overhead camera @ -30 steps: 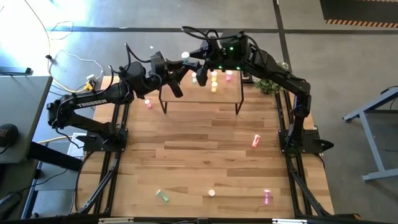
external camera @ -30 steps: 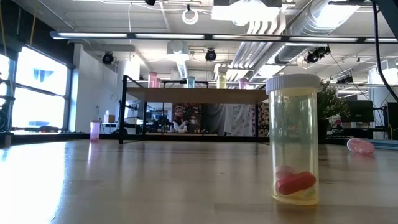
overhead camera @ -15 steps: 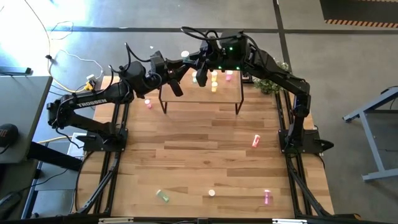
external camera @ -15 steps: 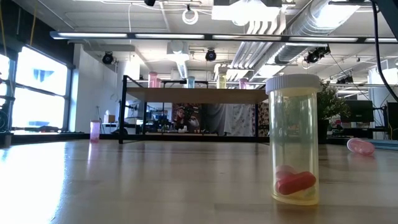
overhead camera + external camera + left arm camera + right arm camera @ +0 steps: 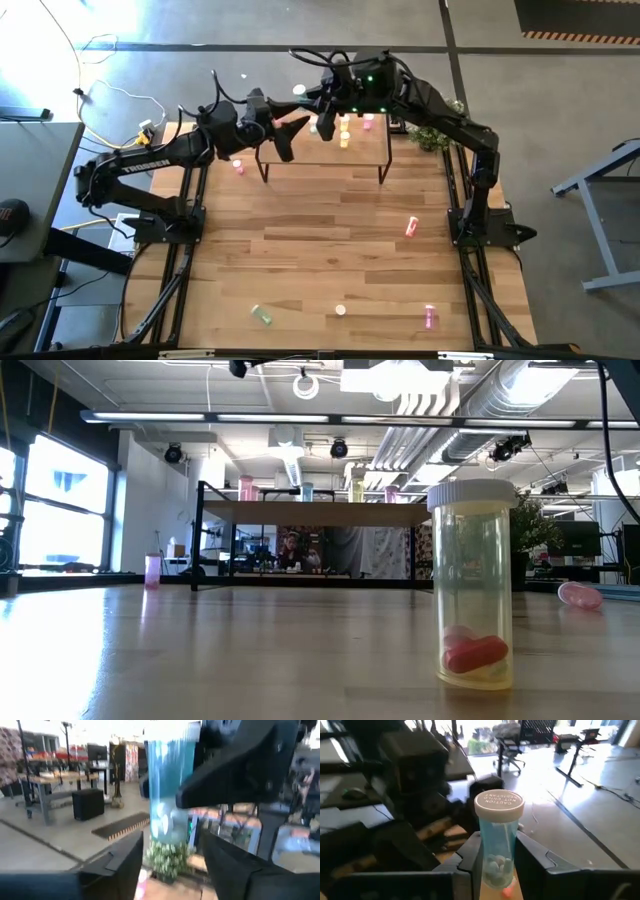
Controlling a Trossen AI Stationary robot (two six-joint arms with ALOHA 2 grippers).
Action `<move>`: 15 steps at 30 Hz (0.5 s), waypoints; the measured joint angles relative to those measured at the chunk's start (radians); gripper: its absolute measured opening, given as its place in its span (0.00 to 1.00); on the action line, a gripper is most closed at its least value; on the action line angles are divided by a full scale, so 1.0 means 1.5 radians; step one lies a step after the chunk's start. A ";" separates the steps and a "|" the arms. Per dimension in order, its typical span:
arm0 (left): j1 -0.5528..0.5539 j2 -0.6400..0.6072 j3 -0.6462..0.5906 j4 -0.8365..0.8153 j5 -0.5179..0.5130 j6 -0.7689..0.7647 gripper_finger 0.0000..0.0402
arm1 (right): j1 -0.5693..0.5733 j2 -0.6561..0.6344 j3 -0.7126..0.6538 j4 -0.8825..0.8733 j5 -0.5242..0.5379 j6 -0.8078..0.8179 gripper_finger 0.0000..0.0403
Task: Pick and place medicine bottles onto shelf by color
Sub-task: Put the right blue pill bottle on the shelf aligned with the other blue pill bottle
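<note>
Left gripper (image 5: 290,128) by shelf's (image 5: 370,156) left end, fingers wide apart, holding nothing. Right gripper (image 5: 495,857) above shelf's left part, fingers squeezed on blue bottle (image 5: 497,842), white cap up. Other bottles on shelf, more scattered on table (image 5: 330,250).

left wrist view blurred | blue bottle (image 5: 169,790) top cut off | shelf (image 5: 325,145) partly hidden by arms
</note>
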 joint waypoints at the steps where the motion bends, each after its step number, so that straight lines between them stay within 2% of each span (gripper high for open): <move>1: 0.001 -0.004 0.000 -0.016 0.000 0.000 0.51 | -0.002 0.000 0.004 -0.016 0.005 -0.004 0.20; 8: 0.002 -0.041 0.000 -0.112 0.002 -0.020 0.56 | -0.024 0.000 0.007 -0.142 0.024 -0.040 0.20; 15: 0.002 -0.077 0.000 -0.170 0.059 0.010 0.56 | -0.026 0.009 0.001 -0.252 0.025 -0.071 0.20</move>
